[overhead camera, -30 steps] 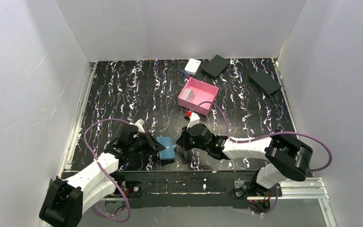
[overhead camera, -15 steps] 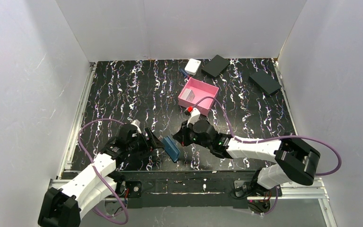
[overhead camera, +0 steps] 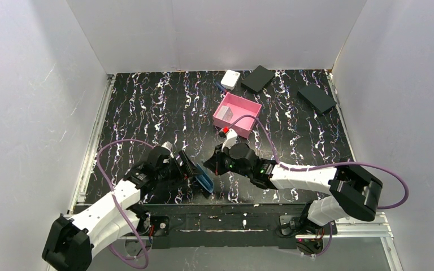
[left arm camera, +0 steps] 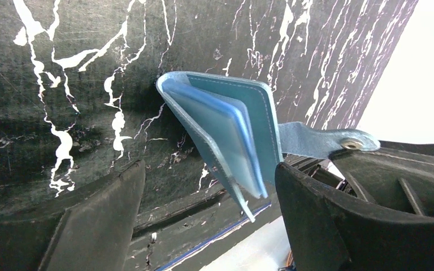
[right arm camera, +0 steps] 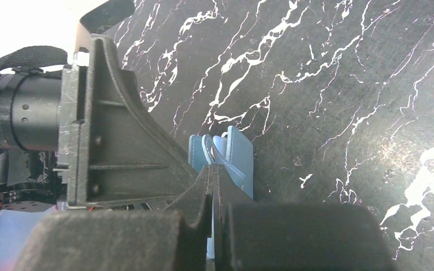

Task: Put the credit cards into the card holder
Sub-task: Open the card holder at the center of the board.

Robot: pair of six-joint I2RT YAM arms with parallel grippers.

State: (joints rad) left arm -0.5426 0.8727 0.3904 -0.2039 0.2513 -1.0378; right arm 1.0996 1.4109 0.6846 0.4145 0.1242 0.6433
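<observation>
Marbled table (overhead camera: 147,113); left wrist shows card holder (left arm camera: 231,135) ajar.

Looks like a robotics lab test cell. Plain white panels (overhead camera: 215,34) box in a black marbled tabletop (overhead camera: 147,101), with an aluminium rail (overhead camera: 367,230) at 6 o'clock.

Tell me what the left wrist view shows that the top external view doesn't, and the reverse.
Only the left wrist view: the card holder is part open, lighter blue inside, its snap tab stretched sideways, and the left gripper stands wide open around it. Only the top external view: the pink tray with something pale in it, the white box and two black boxes on the far side. Both: the blue holder up on edge by the left gripper, over the marbled table.
</observation>
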